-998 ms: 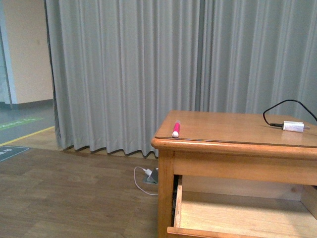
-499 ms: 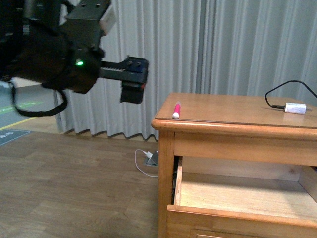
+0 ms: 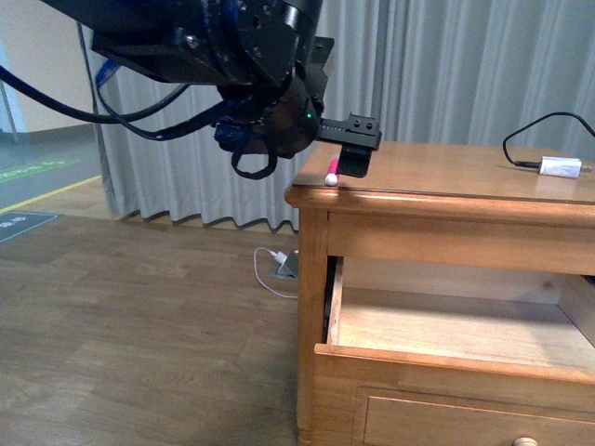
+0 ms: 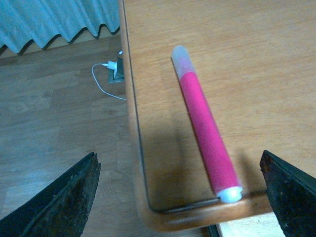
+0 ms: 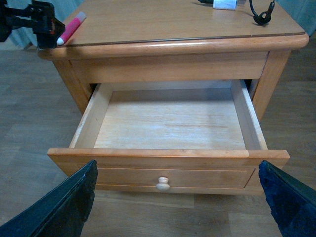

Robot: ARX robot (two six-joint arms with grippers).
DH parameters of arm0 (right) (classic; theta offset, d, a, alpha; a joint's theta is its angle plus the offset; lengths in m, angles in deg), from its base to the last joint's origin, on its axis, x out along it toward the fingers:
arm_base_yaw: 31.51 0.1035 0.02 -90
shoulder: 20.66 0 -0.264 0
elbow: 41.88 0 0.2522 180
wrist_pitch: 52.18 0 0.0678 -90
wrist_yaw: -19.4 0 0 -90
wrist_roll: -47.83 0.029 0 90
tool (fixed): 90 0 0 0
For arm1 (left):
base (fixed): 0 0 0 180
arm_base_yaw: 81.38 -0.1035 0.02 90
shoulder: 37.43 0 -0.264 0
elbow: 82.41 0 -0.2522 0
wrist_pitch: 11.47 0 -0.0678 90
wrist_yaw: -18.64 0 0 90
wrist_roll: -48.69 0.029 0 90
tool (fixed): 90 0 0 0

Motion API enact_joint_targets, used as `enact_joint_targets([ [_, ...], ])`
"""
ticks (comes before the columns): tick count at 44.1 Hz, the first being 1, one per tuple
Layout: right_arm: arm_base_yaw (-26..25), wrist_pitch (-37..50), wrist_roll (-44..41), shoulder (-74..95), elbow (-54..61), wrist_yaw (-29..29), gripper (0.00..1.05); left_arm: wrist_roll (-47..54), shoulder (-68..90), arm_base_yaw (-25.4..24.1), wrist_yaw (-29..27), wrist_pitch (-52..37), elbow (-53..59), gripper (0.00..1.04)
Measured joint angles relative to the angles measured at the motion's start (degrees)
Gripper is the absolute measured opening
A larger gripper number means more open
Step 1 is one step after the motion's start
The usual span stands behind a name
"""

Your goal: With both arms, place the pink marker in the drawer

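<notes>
The pink marker (image 3: pixel 331 174) lies on the cabinet top's front left corner, white end at the edge. It also shows in the left wrist view (image 4: pixel 205 131) and the right wrist view (image 5: pixel 70 28). My left gripper (image 3: pixel 345 165) is open just above it, its jaws straddling the marker's white end and the corner (image 4: pixel 180 196); they do not touch it. The top drawer (image 3: pixel 446 364) is pulled out and empty. My right gripper (image 5: pixel 177 207) is open in front of the drawer front (image 5: pixel 168 154), higher than its round knob (image 5: pixel 163 184), holding nothing. It is out of the front view.
A white charger block (image 3: pixel 561 167) with a black cable lies at the top's far right, also in the right wrist view (image 5: pixel 224 4). A plug and white cord (image 3: pixel 282 268) lie on the wood floor left of the cabinet. Grey curtains (image 3: pixel 483 65) hang behind.
My left arm has swung in from the left to the cabinet's front left corner, over the marker. The front view has tilted down and shows more of the open drawer.
</notes>
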Motion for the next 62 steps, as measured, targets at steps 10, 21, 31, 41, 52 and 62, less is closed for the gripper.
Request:
enact_joint_targets([
  [10, 0.0, 0.0, 0.0, 0.0, 0.0, 0.0, 0.96, -0.2, 8.0, 1.2, -1.6, 5.5, -11.1, 0.99],
  [21, 0.0, 0.0, 0.0, 0.0, 0.0, 0.0, 0.96, -0.6, 11.5, 1.3, -1.6, 8.6, -17.2, 0.98],
  [31, 0.0, 0.0, 0.0, 0.0, 0.0, 0.0, 0.96, 0.7, 11.7, 1.5, -1.8, 10.5, -18.1, 0.63],
  [41, 0.0, 0.0, 0.0, 0.0, 0.0, 0.0, 0.96, 1.8, 11.7, 1.5, -2.6, 10.3, -17.6, 0.28],
  [52, 0.0, 0.0, 0.0, 0.0, 0.0, 0.0, 0.96, 4.6, 6.8, 0.8, 2.0, 3.8, -8.5, 0.14],
  [62, 0.0, 0.0, 0.0, 0.0, 0.0, 0.0, 0.96, 13.4, -14.4, -0.8, 22.5, -5.5, 15.3, 0.14],
])
